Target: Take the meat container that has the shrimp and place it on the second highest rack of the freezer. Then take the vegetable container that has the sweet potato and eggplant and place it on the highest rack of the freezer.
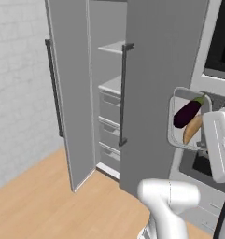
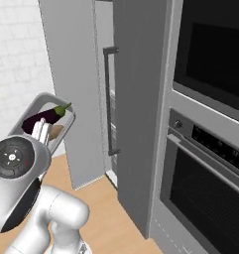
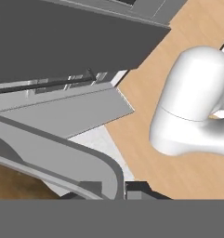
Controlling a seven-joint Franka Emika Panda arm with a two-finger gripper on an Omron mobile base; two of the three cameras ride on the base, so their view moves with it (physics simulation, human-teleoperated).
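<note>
With fingers (image 3: 120,189) clamped on the tray (image 1: 175,133) rim, eggplant (image 1: 187,113) and sweet potato (image 1: 192,129) aboard, right of the open freezer (image 1: 109,93), step two: lift to its highest rack (image 1: 113,47).

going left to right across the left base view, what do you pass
white brick wall → open freezer door with its dark bar handle → freezer shelves and drawers → second grey door with its handle → vegetable container holding the eggplant and sweet potato → oven
</note>
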